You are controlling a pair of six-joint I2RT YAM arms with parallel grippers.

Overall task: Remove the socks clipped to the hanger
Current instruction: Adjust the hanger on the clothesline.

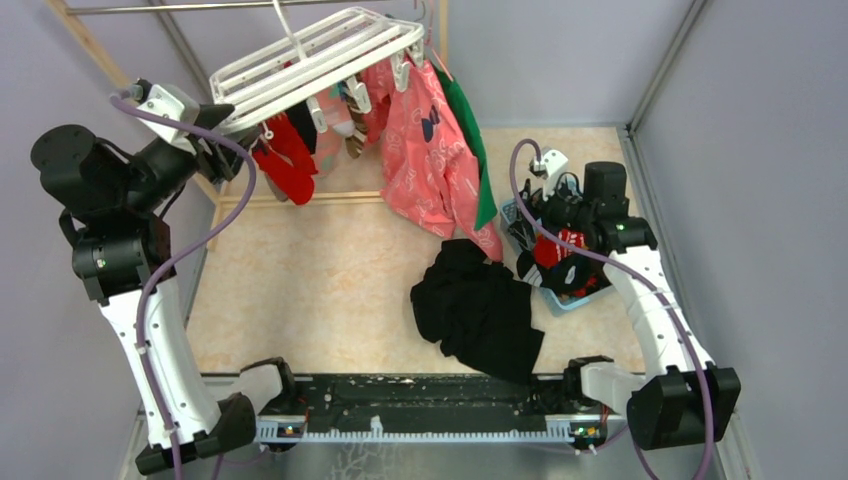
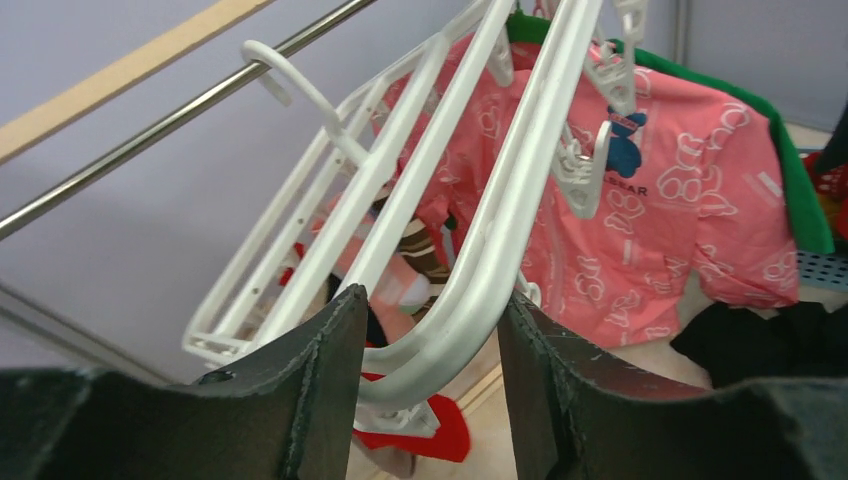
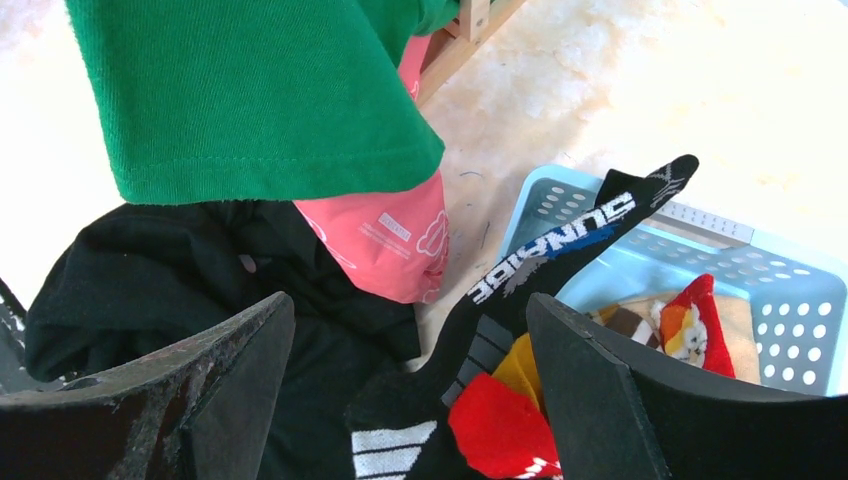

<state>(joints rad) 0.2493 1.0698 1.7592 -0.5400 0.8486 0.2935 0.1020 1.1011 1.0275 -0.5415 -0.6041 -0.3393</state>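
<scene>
The left gripper (image 2: 430,385) reaches up to the near corner of the large white plastic rectangular hanger (image 1: 315,55). Its two dark fingers (image 2: 320,400) sit on either side of the rounded corner rail. The rail fills the gap between them, so the gripper appears to be pinching the frame itself, not a sock. That hold looks meant to steady the hanger, which hangs by its hook from a metal rod (image 2: 170,115) and would swing if tugged.

The small assorted socks (image 1: 285,160) dangle from clips under the crossbars. A red pair hangs nearest the left gripper, and striped and paler ones sit further along toward the pink printed shirt (image 1: 430,160). A green garment (image 3: 250,90) hangs behind the shirt.

The right gripper (image 3: 408,300) is spread wide and holds nothing. It hovers low over a pale blue perforated plastic basket (image 3: 790,300) at the right side of the beige marbled table (image 1: 320,290). The basket holds loose socks, with a black sock with white lettering (image 3: 560,240) draped over its rim (presumably the drop-off spot). A black cloth heap (image 1: 480,305) lies just beside the basket.

Several socks remain clipped, so the task looks well short of done.
</scene>
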